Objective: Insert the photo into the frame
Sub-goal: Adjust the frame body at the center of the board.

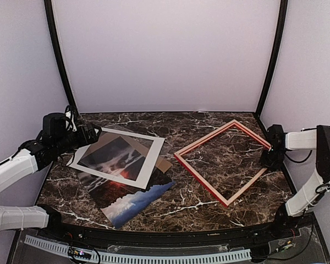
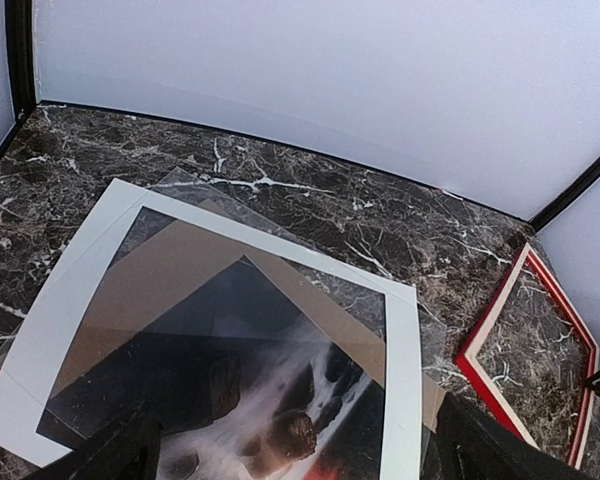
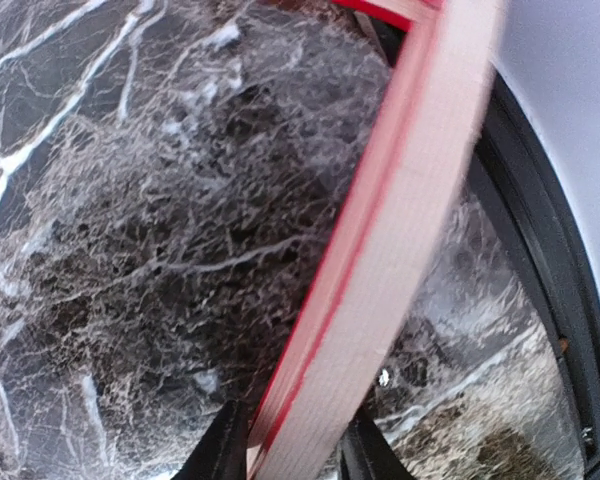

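Note:
The red frame [image 1: 201,180] lies as a diamond on the right of the marble table, pale side up. My right gripper [image 1: 272,154] is at its right corner. In the right wrist view the two fingers stand either side of the frame's rail [image 3: 400,230], and this gripper [image 3: 292,455] is still closing on it. The photo [image 1: 126,195] lies at the left under a white mat [image 1: 148,159], its dark landscape showing through the window [image 2: 280,420]. My left gripper [image 1: 91,135] hovers over the mat's far left corner, open [image 2: 300,465] with nothing between its fingers.
A brown backing board [image 1: 164,165] pokes out from under the mat [image 2: 405,370], and a clear sheet seems to lie in the stack. The frame's left rail [image 2: 498,300] is close to the stack. Black posts and white walls enclose the table.

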